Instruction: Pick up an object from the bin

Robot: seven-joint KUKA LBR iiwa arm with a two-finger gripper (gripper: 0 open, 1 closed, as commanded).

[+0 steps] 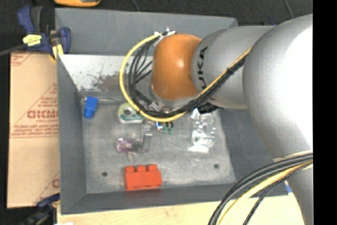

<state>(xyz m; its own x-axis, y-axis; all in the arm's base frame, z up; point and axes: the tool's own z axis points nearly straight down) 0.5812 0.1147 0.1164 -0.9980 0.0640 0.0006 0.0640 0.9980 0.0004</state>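
Purple trinket (125, 146) beside pincer (145, 140), its opening unreadable, speckled grey bin (176, 166), orange brick (142, 176) nearby

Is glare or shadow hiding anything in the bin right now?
Camera view: bright sheen on the arm's orange wrist cover; the crinkled clear plastic piece glints white, its outline hard to read; soft shade under the arm around the gripper; the orange-red toy brick and blue plastic cylinder are evenly lit.
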